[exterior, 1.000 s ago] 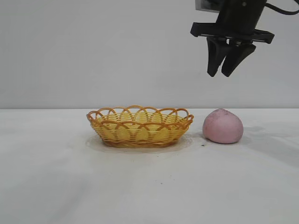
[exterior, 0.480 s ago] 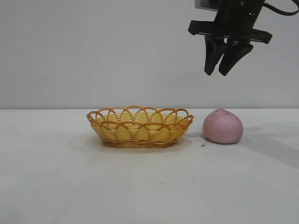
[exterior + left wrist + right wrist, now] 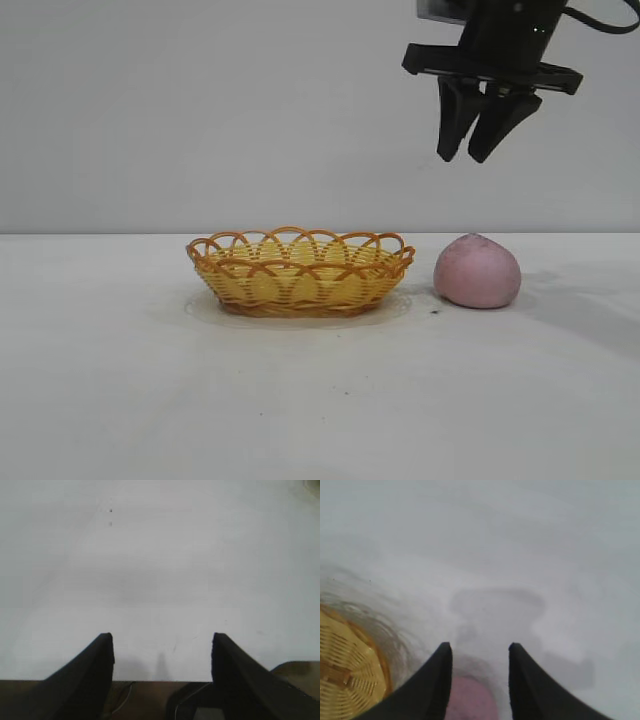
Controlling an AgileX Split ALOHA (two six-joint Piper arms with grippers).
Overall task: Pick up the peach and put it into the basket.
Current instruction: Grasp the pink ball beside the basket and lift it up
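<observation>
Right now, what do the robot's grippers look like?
The right gripper is matte black: two tapered, pointed fingers hang from a flat black crossbar on a black wrist block, with a black cable looping off beside it. The left gripper shows only in its wrist view, as two dark, wedge-shaped fingers.

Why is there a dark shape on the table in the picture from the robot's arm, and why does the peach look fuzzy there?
Right wrist view: the dark shape on the table is a shadow; the peach, seen between the right hand tips, is close and out of focus, and so is the basket. Exterior view: both look sharp.
</observation>
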